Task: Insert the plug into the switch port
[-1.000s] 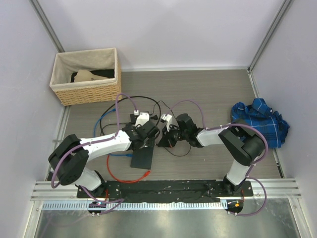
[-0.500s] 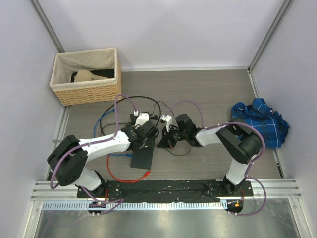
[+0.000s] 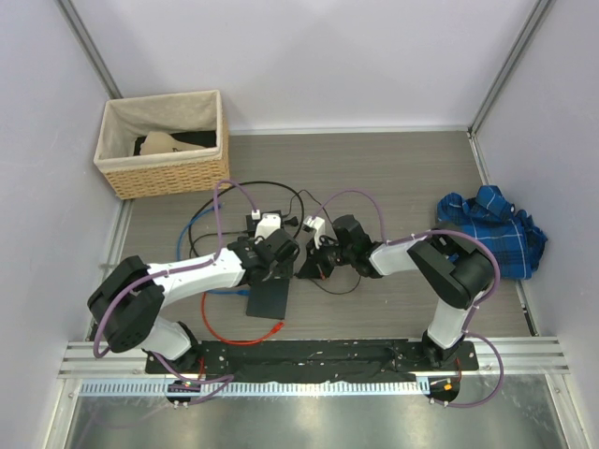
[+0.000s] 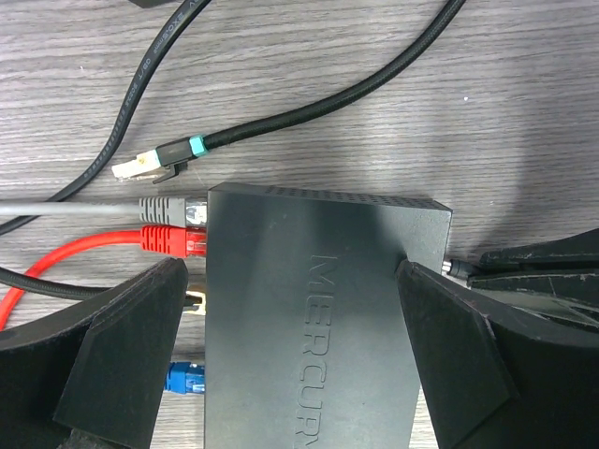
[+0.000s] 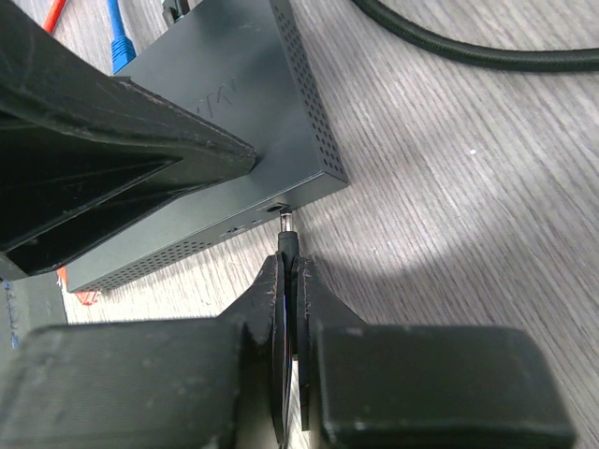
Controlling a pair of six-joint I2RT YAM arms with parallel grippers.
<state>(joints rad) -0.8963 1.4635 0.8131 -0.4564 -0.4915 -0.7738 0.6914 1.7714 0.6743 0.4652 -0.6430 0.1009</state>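
Note:
The switch (image 4: 318, 299) is a flat dark grey box lying on the wood table, also in the top view (image 3: 270, 299) and the right wrist view (image 5: 215, 103). My left gripper (image 4: 290, 271) stands open over it, one finger (image 4: 122, 365) clear of the cabled side and the other finger (image 4: 459, 355) on top of the switch, just inside the opposite edge. My right gripper (image 5: 288, 271) is shut on the plug (image 5: 289, 245), a small black barrel plug. Its metal tip sits at the mouth of the round port (image 5: 274, 210) in the switch's side. From above, both grippers (image 3: 271, 265) (image 3: 309, 264) meet at the switch's far end.
Grey (image 4: 164, 208), red (image 4: 168, 239) and blue (image 4: 185, 379) network plugs sit in the switch's other side. A loose black cable with a teal-collared connector (image 4: 154, 166) lies beside them. A wicker basket (image 3: 164, 140) stands far left and a blue cloth (image 3: 491, 229) lies right.

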